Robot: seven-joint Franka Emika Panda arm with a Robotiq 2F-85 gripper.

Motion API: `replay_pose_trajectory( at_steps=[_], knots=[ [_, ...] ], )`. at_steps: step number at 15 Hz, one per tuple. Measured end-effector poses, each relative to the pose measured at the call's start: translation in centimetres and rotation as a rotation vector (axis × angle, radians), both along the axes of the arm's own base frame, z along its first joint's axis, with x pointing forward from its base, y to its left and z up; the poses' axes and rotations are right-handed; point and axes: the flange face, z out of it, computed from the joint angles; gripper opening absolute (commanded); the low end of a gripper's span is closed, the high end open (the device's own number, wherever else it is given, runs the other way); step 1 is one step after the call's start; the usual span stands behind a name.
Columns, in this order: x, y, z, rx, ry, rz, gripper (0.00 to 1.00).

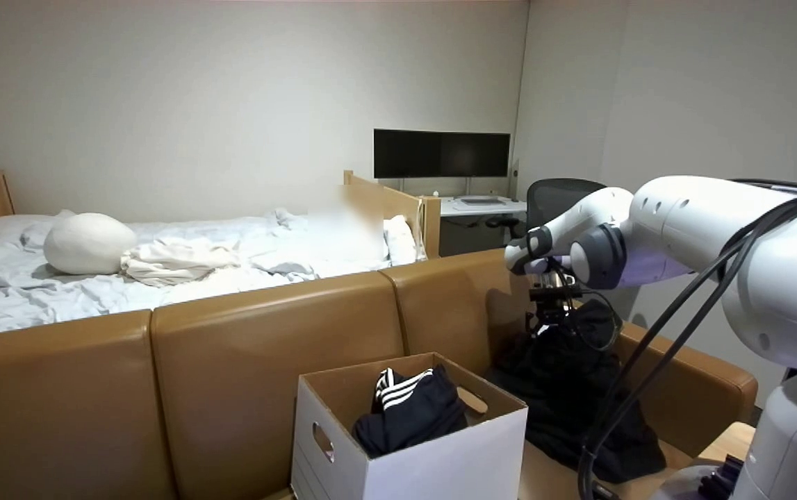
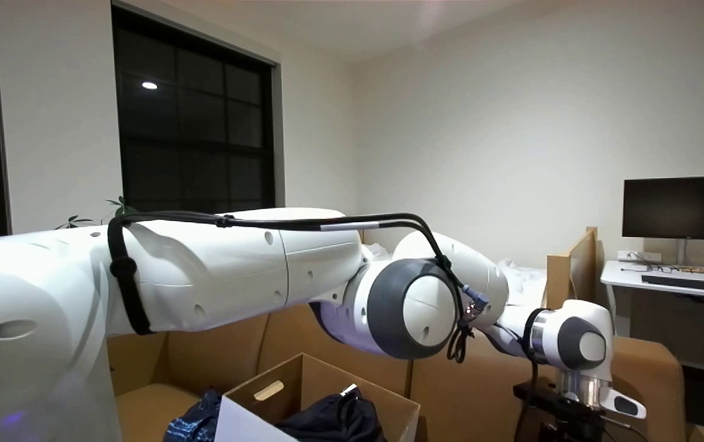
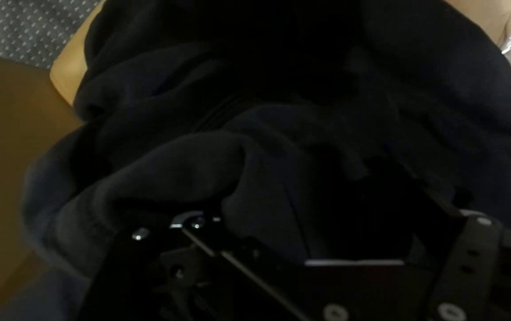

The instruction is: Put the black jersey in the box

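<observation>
One black jersey (image 1: 565,389) lies heaped on the couch (image 1: 273,326), lower right in an exterior view, against my gripper (image 1: 544,329); dark folds crowd my jaws and I cannot tell whether they pinch any. At lower center, a box (image 1: 447,455) contains striped clothing (image 1: 419,413).

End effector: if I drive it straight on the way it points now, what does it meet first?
The black garment, most likely: its folds fill most of the wrist view, right ahead of the end effector. Depth is unclear in the dark there; the two may be touching.
</observation>
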Motion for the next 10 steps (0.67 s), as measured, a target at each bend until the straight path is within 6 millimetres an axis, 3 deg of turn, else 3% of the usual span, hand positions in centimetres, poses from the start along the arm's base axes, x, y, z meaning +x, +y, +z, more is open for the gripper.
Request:
replay_pose_trajectory(
  at_steps=[1,3,10],
  knots=[
    [0.1,0.5,-0.5,0.008,0.001,-0.02,0.75],
    [0.5,1.4,-0.9,0.014,-0.004,-0.072,0.67],
    [1.8,2.9,-0.5,0.018,-0.034,-0.231,0.21]
  ],
)
